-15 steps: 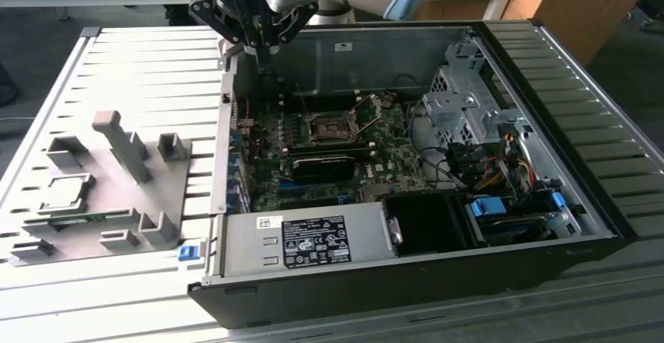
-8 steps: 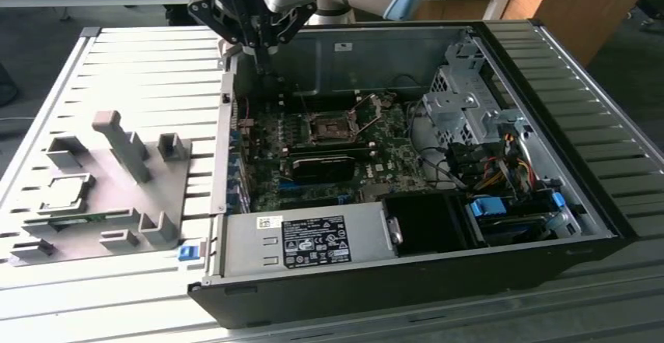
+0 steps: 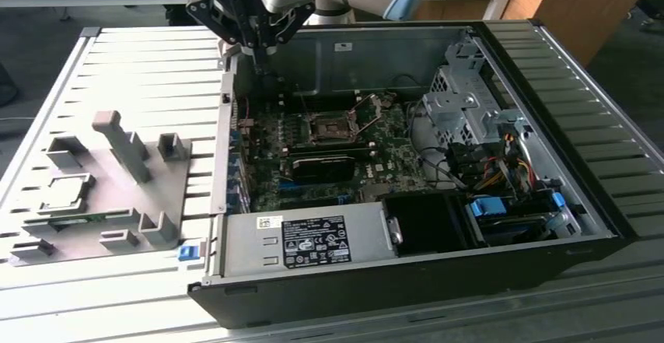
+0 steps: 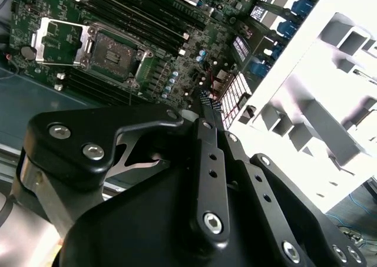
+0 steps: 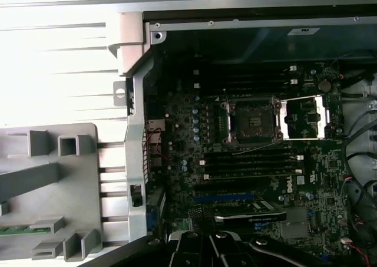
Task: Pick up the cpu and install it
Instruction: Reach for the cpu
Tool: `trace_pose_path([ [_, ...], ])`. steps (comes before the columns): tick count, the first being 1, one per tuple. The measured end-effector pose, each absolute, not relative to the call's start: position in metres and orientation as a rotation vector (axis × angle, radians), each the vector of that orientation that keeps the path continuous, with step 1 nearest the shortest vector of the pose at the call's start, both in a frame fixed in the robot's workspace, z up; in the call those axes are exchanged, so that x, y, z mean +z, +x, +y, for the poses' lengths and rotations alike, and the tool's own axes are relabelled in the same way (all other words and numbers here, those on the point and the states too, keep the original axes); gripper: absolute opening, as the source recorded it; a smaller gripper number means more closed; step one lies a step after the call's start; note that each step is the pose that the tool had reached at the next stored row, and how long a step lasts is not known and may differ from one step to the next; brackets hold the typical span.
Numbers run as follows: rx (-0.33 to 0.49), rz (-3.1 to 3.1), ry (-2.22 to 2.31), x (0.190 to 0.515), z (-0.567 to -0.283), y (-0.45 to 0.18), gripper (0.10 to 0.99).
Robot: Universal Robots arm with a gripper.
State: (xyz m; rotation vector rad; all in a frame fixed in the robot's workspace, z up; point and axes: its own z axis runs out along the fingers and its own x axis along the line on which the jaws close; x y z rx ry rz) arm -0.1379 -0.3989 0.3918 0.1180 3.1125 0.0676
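Observation:
The cpu (image 3: 64, 193), a small silvery square chip, lies in a recess of the grey fixture tray (image 3: 124, 203) at the exterior view's left, beside the open computer case. My gripper (image 3: 260, 54) hangs over the case's far left corner, well away from the cpu. Its black fingers (image 4: 207, 111) are pressed together with nothing between them. The dark square socket (image 3: 334, 129) on the green motherboard (image 3: 400, 152) stands open in all views (image 5: 252, 121), with its metal load plate (image 5: 303, 116) swung aside.
A green memory stick (image 3: 78, 220) lies in the tray near the cpu. Grey upright posts (image 3: 123, 145) rise from the tray. Inside the case are a power supply (image 3: 306, 240), a drive cage (image 3: 462, 106) and cable bundles (image 3: 498, 164). The case wall (image 3: 228, 141) separates tray and motherboard.

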Motion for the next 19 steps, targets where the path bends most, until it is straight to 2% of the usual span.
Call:
trace_pose_path([
  [19,0.068,3.112,0.118,0.3913,-0.3989,-0.1432,0.106],
])
